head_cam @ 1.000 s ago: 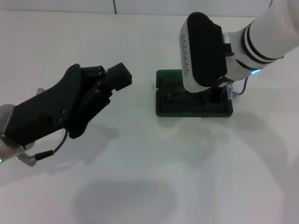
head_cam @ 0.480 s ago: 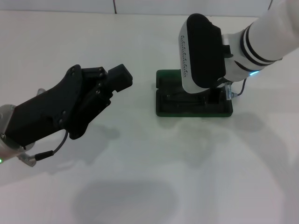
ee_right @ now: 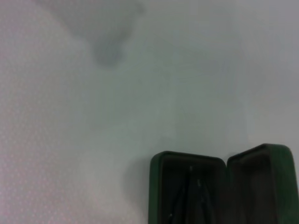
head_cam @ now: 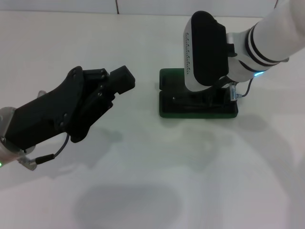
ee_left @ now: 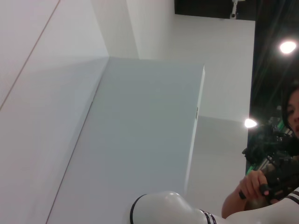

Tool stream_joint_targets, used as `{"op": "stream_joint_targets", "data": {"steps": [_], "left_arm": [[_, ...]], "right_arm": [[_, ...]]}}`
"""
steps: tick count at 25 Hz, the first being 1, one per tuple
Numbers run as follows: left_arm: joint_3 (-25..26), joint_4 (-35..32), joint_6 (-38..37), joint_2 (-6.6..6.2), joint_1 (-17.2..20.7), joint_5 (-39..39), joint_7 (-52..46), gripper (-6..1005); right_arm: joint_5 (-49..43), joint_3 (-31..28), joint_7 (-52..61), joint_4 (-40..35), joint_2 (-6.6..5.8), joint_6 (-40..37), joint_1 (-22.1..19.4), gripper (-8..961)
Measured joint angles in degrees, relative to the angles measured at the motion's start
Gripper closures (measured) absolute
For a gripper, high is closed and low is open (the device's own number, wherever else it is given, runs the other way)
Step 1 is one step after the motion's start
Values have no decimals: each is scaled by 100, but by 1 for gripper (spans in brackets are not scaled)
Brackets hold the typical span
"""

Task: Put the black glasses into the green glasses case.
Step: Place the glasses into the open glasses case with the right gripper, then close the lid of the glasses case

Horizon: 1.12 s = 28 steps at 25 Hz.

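The green glasses case (head_cam: 198, 109) lies open on the white table (head_cam: 152, 162), right of centre. In the right wrist view both halves of the green glasses case (ee_right: 261, 182) show, and thin dark lines in one half look like the black glasses (ee_right: 189, 198). In the head view the black glasses are barely seen as a dark shape (head_cam: 183, 100) inside the case. My right gripper (head_cam: 217, 93) hangs directly over the case, and its white housing hides the far half. My left gripper (head_cam: 123, 78) is raised at the left, well away from the case.
The table's far edge meets a wall at the top of the head view. The left wrist view points away at walls, a person close by, and a white link of my right arm (ee_left: 168, 210).
My right arm has shifted slightly over the case, and the dark part that reached into the case shows less. The left arm has not moved.
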State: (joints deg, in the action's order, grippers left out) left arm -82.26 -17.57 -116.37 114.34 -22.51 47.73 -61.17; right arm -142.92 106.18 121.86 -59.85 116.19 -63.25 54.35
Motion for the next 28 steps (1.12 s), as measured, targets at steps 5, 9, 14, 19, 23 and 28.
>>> {"op": "stream_joint_targets", "data": {"steps": [5, 9, 14, 19, 23, 28], "left_arm": [[0, 0, 0, 0, -14, 0, -3, 969], [0, 0, 0, 0, -16, 0, -7, 969], [0, 0, 0, -8, -17, -1, -7, 969], [0, -1, 0, -26, -17, -1, -2, 968], [-4, 0, 0, -74, -32, 2, -10, 968], [81, 1, 54, -254, -247, -9, -97, 968]], "right_arm": [[-1, 0, 10, 0, 0, -21, 3, 806], [-6, 0, 13, -40, 0, -28, -29, 800], [-12, -1, 97, -171, 0, -168, -76, 796], [-10, -21, 106, -547, 0, -223, -317, 795], [111, -96, 109, -828, 0, -228, -517, 794], [1036, -485, -93, -1340, -5, -412, -1087, 793]]}}
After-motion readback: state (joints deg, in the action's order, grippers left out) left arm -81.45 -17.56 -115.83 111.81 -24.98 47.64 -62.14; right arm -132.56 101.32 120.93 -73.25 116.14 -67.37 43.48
